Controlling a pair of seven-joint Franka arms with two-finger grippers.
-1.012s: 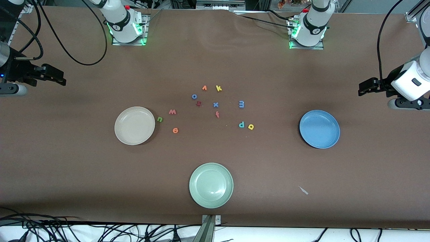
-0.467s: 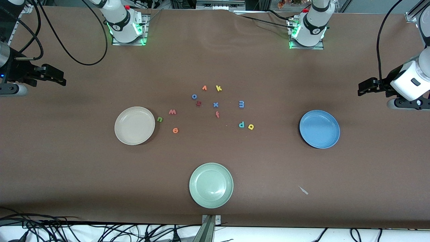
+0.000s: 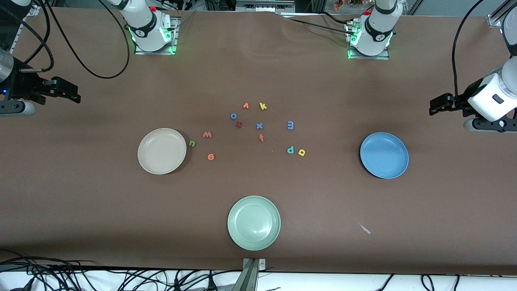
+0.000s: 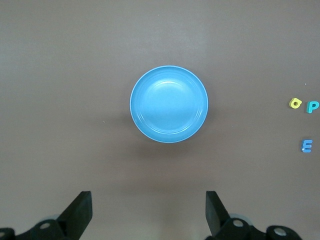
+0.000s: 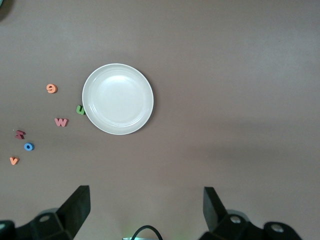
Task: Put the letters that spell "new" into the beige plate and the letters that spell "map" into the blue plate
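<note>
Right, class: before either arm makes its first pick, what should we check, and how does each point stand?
1. Beige plate empty: ok.
2. Blue plate empty: ok.
3. Green n, orange e, red-pink w free on the table: ok, though n sits close against the beige plate's rim.
4. Periwinkle m, yellow a, teal p uncovered: ok.
5. Left pincer open, empty: ok.
6. Right pincer open, empty: ok.
</note>
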